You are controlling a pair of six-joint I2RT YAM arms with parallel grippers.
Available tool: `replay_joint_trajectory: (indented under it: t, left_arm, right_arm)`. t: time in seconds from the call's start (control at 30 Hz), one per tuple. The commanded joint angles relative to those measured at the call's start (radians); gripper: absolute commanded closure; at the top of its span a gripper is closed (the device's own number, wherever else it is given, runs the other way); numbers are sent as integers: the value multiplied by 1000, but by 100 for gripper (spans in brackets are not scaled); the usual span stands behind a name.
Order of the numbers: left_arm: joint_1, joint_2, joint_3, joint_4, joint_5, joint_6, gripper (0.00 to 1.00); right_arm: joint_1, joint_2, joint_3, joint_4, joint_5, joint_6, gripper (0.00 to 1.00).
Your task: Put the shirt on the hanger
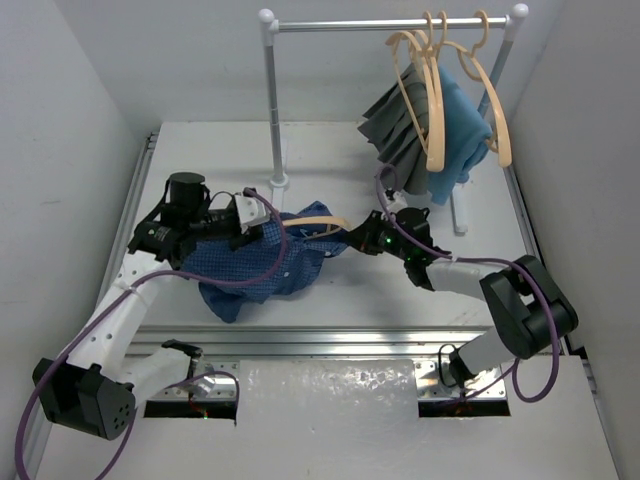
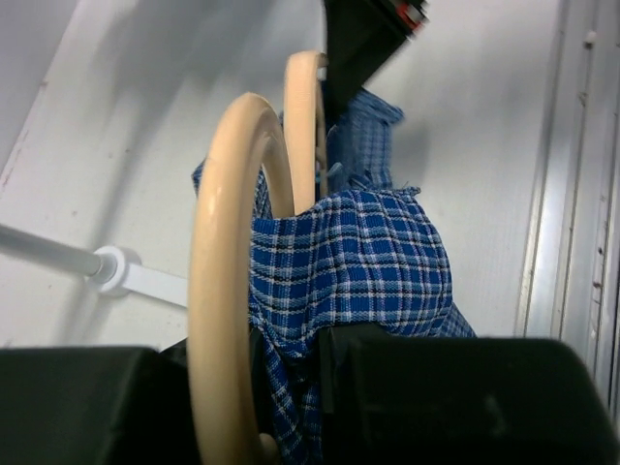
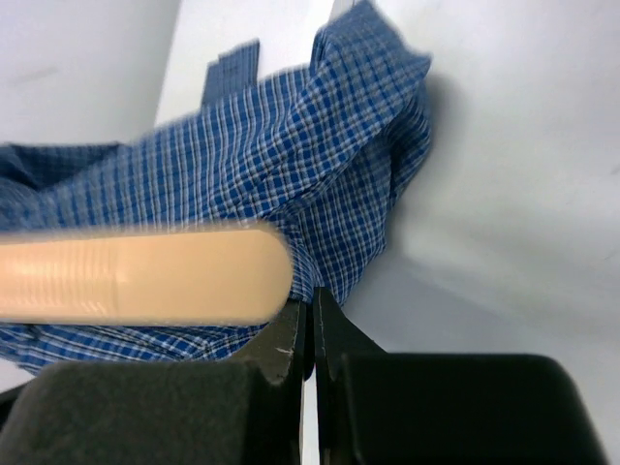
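Clearly soft, light and limp, the shirt [image 1: 262,265] lies crumpled on the bench [image 1: 340,300] near the rack post [image 1: 272,100]. Left fingers [image 2: 484,397] clamp the stiff hanger [image 2: 218,291] with cloth; right fingers [image 3: 436,407] meet tightly at the shoulder, likely the best hold.

White surface [image 1: 340,295] before me. Shirt [image 1: 245,275] crumpled on it, left of middle. Clothes rack [image 1: 272,100] stands at back, one foot just behind shirt, other far right.
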Motion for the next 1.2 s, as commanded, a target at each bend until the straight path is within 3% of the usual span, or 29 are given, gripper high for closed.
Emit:
replay_joint_trajectory:
  t: [0.0, 0.13, 0.23, 0.4, 0.5, 0.7, 0.9, 0.97, 1.17]
  left_arm:
    - [27, -36, 68, -82, 126, 185, 100]
    - [27, -37, 71, -206, 150, 279, 100]
    - [27, -37, 57, -204, 96, 302, 100]
    - [27, -28, 42, -273, 69, 402, 100]
    - [24, -33, 16, -231, 20, 359, 100]
    - [6, -28, -49, 23, -238, 242, 100]
    - [-20, 15, -48, -16, -290, 294, 100]
    - [-25, 32, -25, -30, -275, 275, 100]
    - [-39, 42, -64, 125, -252, 156, 100]
  right_arm:
    - [-76, -27, -36, 9, -17, 2, 100]
    - [-124, -37, -59, 23, -46, -7, 100]
    - [-133, -60, -63, 9, -35, -50, 100]
    - [-132, -110, -18, -126, 9, -165, 100]
    - [-110, -156, 20, -207, 60, -245, 100]
    - [59, -172, 194, -477, 344, -449, 100]
    - [125, -118, 336, -611, 503, -538, 100]
    - [148, -100, 379, -619, 485, -555, 100]
    - [227, -109, 387, -501, 288, -610, 100]
